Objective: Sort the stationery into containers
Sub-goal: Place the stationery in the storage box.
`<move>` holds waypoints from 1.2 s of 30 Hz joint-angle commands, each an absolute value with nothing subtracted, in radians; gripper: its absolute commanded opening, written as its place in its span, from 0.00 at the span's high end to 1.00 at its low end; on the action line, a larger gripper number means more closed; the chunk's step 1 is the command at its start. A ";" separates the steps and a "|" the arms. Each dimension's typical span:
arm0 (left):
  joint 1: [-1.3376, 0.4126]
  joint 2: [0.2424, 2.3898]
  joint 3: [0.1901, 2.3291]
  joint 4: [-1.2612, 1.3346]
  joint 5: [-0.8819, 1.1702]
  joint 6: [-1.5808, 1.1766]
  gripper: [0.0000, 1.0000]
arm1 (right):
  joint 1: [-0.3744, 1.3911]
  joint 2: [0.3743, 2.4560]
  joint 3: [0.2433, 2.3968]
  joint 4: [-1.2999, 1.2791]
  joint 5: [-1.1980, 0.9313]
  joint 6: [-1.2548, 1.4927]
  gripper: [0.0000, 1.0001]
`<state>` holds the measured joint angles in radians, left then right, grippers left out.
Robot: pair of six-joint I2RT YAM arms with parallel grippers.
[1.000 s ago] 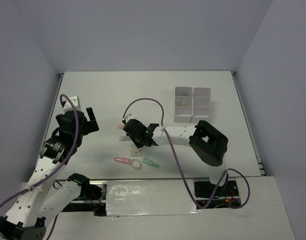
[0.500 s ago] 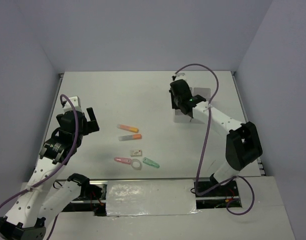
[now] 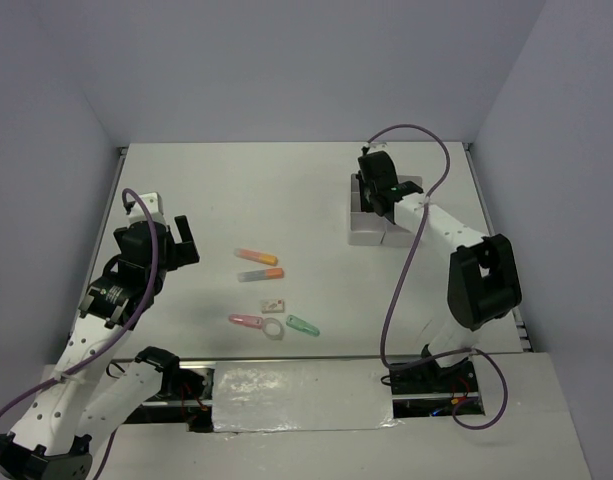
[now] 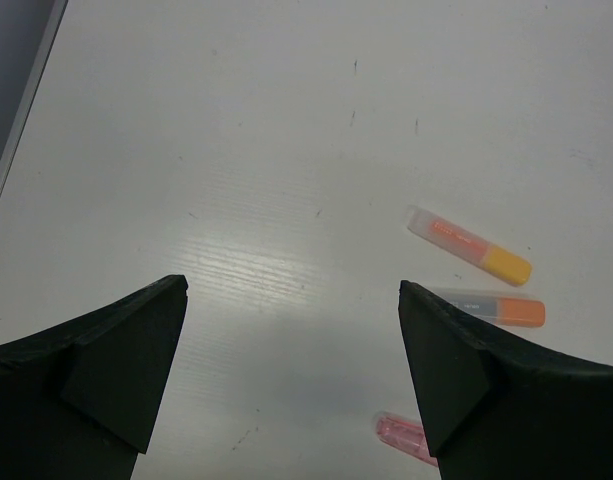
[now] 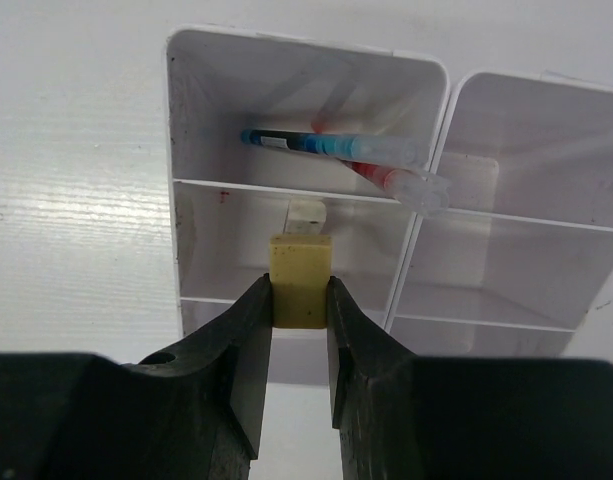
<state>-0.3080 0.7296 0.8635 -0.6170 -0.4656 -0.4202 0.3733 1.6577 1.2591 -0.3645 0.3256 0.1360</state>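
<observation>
My right gripper (image 3: pixel 374 192) is shut on a small yellow eraser (image 5: pixel 301 280) and holds it above the white compartment block (image 3: pixel 361 232), over its left column (image 5: pixel 191 120). In that column, the far compartment holds a blue pen (image 5: pixel 326 145) and a red pen (image 5: pixel 406 185). The middle one holds a white eraser (image 5: pixel 306 212). My left gripper (image 3: pixel 186 240) is open and empty (image 4: pixel 291 290) above the table at the left. Two orange highlighters (image 3: pixel 256 256) (image 3: pixel 261 273) lie mid-table and show in the left wrist view (image 4: pixel 471 245) (image 4: pixel 486 305).
Near the front edge lie a small white piece (image 3: pixel 274 303), a pink piece (image 3: pixel 246 321) (image 4: pixel 406 437), a clear ring (image 3: pixel 273 328) and a green piece (image 3: pixel 303 325). Walls close the table at the left, back and right.
My right arm swung from the middle of the table, by the highlighters, out to the compartment block at the back right. The left arm has not moved.
</observation>
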 commanded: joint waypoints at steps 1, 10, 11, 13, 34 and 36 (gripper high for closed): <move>-0.302 0.724 0.864 -0.580 -0.459 -0.403 0.01 | 0.360 1.677 1.313 -0.341 0.319 0.117 0.72; -0.304 0.723 0.864 -0.577 -0.445 -0.397 0.01 | 0.348 1.684 1.313 -0.316 0.314 0.104 0.49; -0.302 0.724 0.862 -0.575 -0.442 -0.397 0.01 | 0.350 1.681 1.312 -0.313 0.311 0.104 0.45; -0.302 0.724 0.864 -0.575 -0.440 -0.396 0.01 | 0.348 1.674 1.307 -0.307 0.307 0.101 0.40; -0.290 0.715 0.881 -0.623 -0.581 -0.451 0.01 | 0.776 1.739 1.410 -0.322 0.005 -0.069 0.01; -0.288 0.710 0.877 -0.618 -0.574 -0.448 0.01 | 0.822 1.753 1.413 -0.327 -0.049 -0.075 0.03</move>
